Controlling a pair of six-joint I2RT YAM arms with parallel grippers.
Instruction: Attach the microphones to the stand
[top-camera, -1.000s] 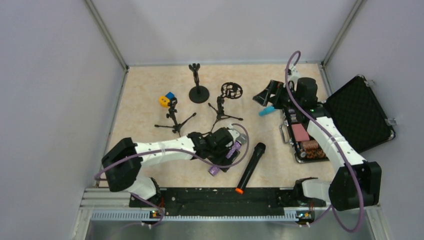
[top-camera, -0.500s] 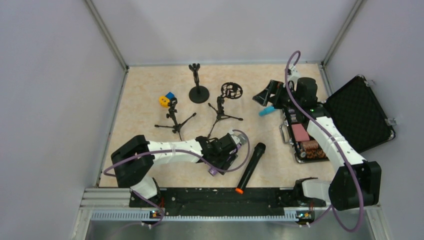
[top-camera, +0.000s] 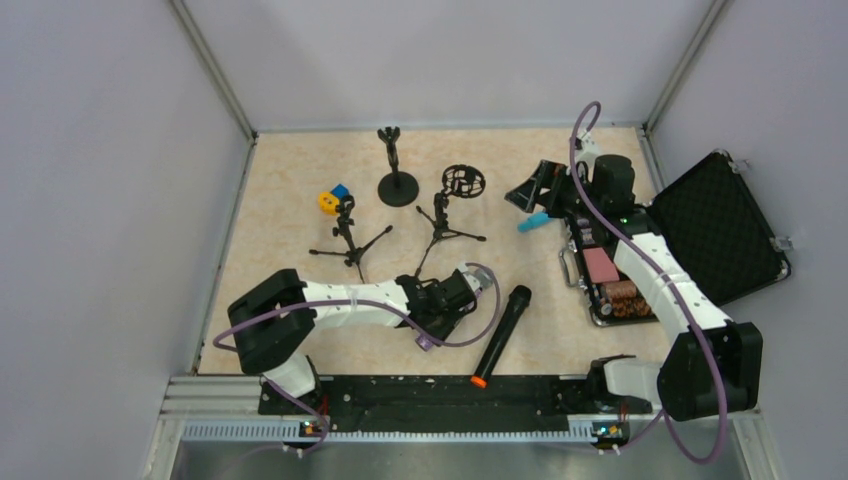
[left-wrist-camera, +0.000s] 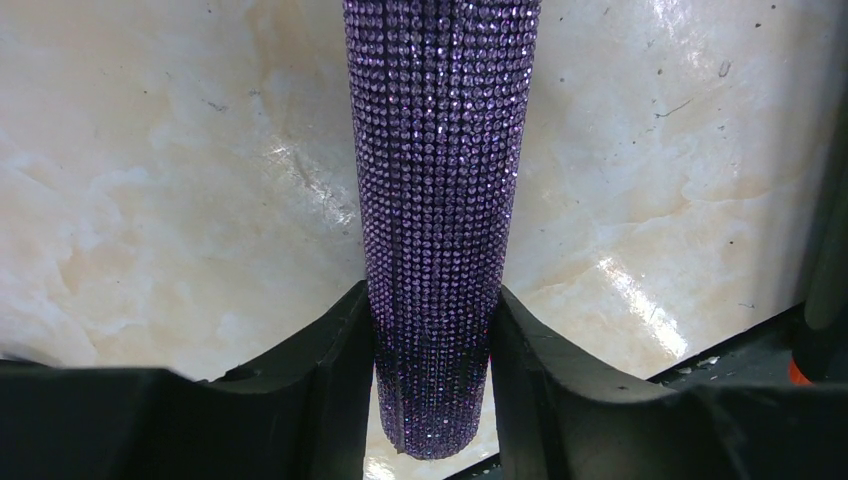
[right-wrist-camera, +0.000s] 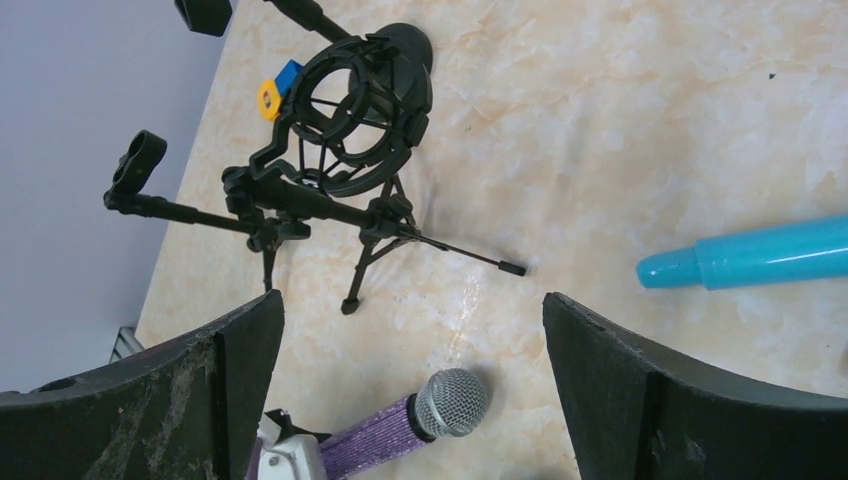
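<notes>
The left arm's fingers (left-wrist-camera: 335, 370) clamp both sides of the glittery purple microphone (left-wrist-camera: 440, 200) close to its butt end. The handle runs straight up the middle of the left wrist frame over the marbled tabletop (left-wrist-camera: 150, 180), and it cannot be told whether the microphone rests on the surface or sits just off it. At lower centre of the top view, its long axis slants from the butt at lower left to the silver grille at upper right. The tripod stand with the ring mount (top-camera: 439, 222) stands just above it in the frame, with a second tripod stand (top-camera: 349, 240) to the left, both nearer the left arm than the right. The right arm's fingers (right-wrist-camera: 235, 370), at upper right of the top view, are spread wide and hold nothing, and the light blue microphone (right-wrist-camera: 760, 255) lies crosswise near them. The black microphone (top-camera: 503, 333) lies beside the purple one, unheld.
</notes>
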